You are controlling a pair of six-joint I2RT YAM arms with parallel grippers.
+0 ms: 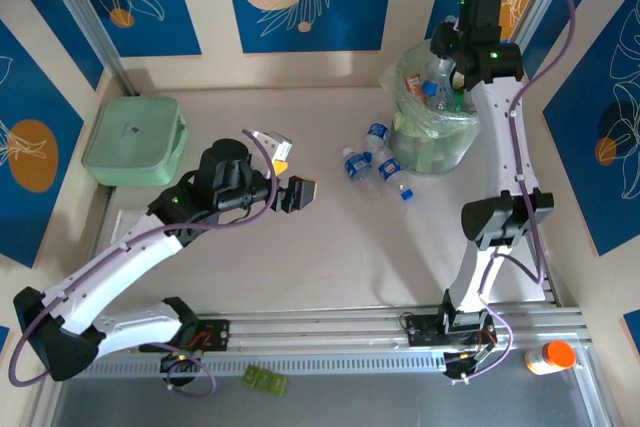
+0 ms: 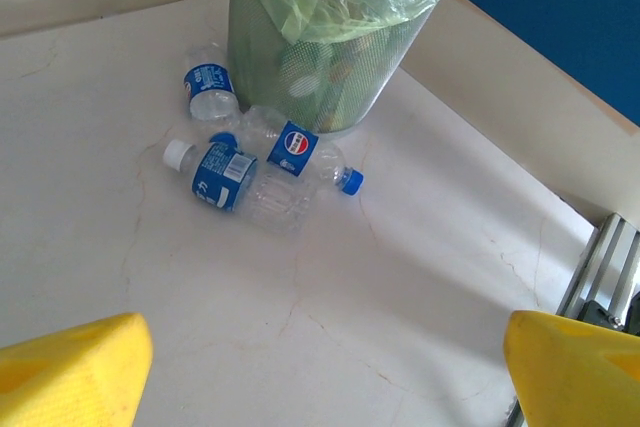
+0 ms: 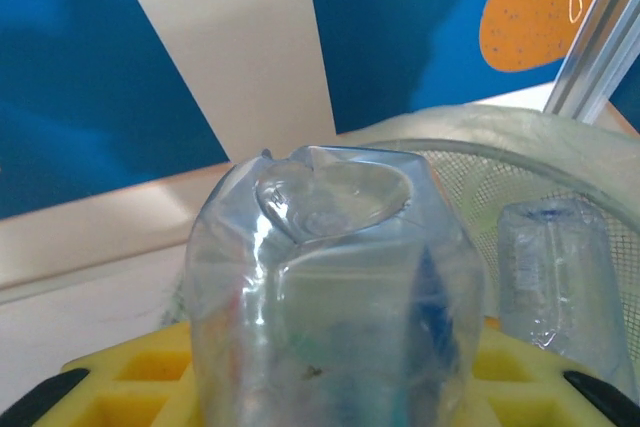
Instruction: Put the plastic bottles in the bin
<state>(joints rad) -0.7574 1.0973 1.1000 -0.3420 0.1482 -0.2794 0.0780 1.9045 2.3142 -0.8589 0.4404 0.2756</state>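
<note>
**Overhead view.** The right arm reached to the far right of the worktop (image 1: 310,277). The right claw (image 1: 447,67) hung over the mouth of the bin (image 1: 440,145), a round translucent bucket lined with a pale green bag. This claw was clamped on a clear bottle (image 1: 440,85). Further bottles, too small to count, lay inside the bin.

**Right wrist view.** The clear bottle (image 3: 330,287) sat between the yellow fingers (image 3: 130,382), its dented far end pointing toward the bin's mesh rim (image 3: 470,162). A second clear bottle (image 3: 555,267) stood inside the rim, to the right.

**Bottles on the worktop.** Three blue-labelled bottles lay just left of the bin.
- The nearest bottle (image 2: 212,87) rested close against the bin's wall (image 2: 330,67).
- The white-capped bottle (image 2: 225,175) and the blue-capped bottle (image 2: 300,152) lay side by side and touching, a little farther out.
- The overhead view showed the same group: the nearest bottle (image 1: 377,135), the white-capped bottle (image 1: 357,164) and the blue-capped bottle (image 1: 392,172).

**Left arm.** The left claw (image 1: 290,170) was over bare worktop near the centre, well apart from the three bottles and aimed toward them. Its yellow fingertips (image 2: 70,367) were spread wide with nothing between them.

**Other objects.** A mint-green lidded box (image 1: 133,140) sat at the far left. An orange-and-white bottle (image 1: 549,357) lay at the near right corner.
</note>
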